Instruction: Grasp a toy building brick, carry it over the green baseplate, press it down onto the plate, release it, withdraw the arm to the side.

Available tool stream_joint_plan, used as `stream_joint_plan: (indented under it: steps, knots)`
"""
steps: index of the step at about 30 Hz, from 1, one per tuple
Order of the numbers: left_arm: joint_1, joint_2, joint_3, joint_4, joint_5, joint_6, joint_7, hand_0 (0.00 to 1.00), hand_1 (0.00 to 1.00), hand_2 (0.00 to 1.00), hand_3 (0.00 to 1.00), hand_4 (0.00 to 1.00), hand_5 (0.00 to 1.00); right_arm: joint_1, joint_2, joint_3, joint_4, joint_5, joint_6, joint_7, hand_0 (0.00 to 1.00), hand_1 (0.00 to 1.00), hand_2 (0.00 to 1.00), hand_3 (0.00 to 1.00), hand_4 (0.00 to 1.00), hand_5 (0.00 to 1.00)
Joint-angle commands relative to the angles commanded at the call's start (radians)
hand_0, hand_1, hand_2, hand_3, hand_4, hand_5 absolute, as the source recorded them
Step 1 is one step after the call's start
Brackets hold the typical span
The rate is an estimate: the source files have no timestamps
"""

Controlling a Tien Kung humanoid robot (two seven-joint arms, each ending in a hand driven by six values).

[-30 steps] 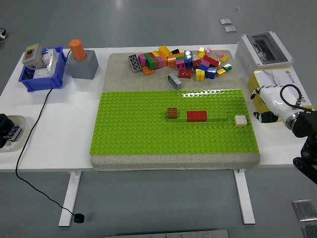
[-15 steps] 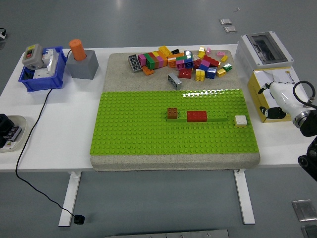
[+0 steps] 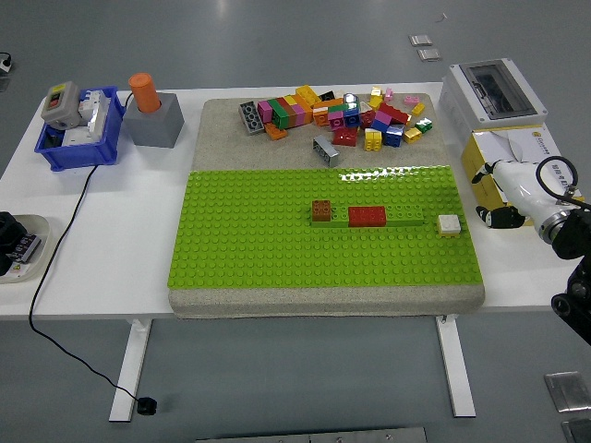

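Note:
The green baseplate [image 3: 277,240] lies on a grey mat in the middle of the table. A brown brick [image 3: 321,210], a red brick [image 3: 367,216], a low green brick [image 3: 406,218] and a white brick [image 3: 449,224] sit on it in a row. A pile of loose coloured bricks [image 3: 342,113] lies on the mat behind the plate. My right hand [image 3: 484,196], white with dark fingertips, hovers just off the plate's right edge, to the right of the white brick. Its fingers are relaxed and hold nothing.
A yellow box [image 3: 517,148] and a grey electrical box [image 3: 489,90] stand behind my right hand. A blue bin [image 3: 78,138] and a grey block with an orange peg [image 3: 150,115] stand at the back left. A black device [image 3: 14,242] with a cable sits at the left edge.
My right hand drew back to the right, away from the plate, then came a little way left again. The bricks on the plate have not moved.

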State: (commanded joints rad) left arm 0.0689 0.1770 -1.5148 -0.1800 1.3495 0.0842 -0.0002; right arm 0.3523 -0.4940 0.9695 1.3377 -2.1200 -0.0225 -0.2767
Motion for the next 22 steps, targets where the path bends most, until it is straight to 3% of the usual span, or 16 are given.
stream_joint_plan:
  steps: [22]
  knots:
    - [0.004,-0.015,-0.027,0.000,0.003,0.005,0.008,0.654,0.611,0.589,0.628,0.645,0.182,0.027,0.002,-0.013,0.014,0.032,0.050,-0.024,0.752,0.745,0.781,0.663,0.697,0.098]
